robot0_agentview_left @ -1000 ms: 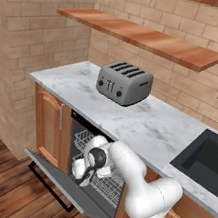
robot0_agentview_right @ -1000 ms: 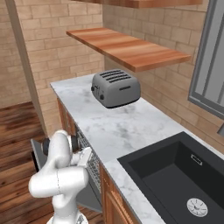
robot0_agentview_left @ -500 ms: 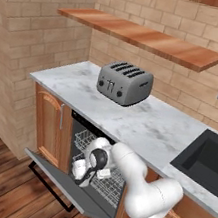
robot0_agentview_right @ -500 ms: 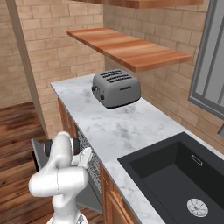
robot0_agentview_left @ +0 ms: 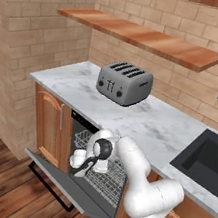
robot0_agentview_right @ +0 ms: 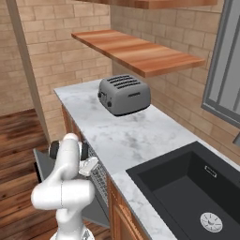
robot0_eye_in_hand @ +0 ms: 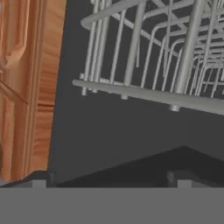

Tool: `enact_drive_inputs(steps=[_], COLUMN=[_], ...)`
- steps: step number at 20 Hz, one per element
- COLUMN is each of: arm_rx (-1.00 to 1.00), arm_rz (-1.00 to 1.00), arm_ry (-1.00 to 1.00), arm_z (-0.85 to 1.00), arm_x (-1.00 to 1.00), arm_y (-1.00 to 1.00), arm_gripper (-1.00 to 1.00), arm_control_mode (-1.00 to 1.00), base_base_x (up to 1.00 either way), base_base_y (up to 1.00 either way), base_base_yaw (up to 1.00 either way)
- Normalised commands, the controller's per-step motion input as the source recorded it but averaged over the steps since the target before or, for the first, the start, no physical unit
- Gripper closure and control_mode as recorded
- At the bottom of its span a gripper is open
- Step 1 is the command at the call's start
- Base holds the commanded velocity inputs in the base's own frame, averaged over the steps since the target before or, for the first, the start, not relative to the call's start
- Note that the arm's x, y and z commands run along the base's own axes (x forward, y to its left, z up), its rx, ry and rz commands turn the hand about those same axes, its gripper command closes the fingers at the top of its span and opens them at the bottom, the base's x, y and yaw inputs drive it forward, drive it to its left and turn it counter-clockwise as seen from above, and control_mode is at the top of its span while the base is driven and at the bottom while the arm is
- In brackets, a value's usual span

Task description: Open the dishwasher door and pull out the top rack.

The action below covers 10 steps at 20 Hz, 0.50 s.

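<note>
One shallow basket of thin silver-white wire, the top rack, sits inside the dark dishwasher opening just ahead of the robot's two-finger gripper, its front rail running crosswise to the hand and apart from the spread, empty fingertips. Below it the wide flat grey dishwasher door lies folded down, already open. A wooden cabinet door stands close beside the hand, and a grey metal toaster rests on the marble counter above.
</note>
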Motion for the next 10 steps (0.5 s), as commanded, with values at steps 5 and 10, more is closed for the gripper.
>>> enact_drive_inputs(steps=[5,10], arm_rx=[0.82,0.74], arm_rz=[0.23,0.25], arm_ry=[0.16,0.05], arm_z=[-0.53,-0.96], arm_x=[0.02,-0.08], arm_y=[-0.62,-0.5], arm_gripper=[-1.0,-1.0], arm_control_mode=[-1.0,-1.0], base_base_x=[0.0,0.0], base_base_y=[0.0,0.0], base_base_yaw=[0.0,0.0])
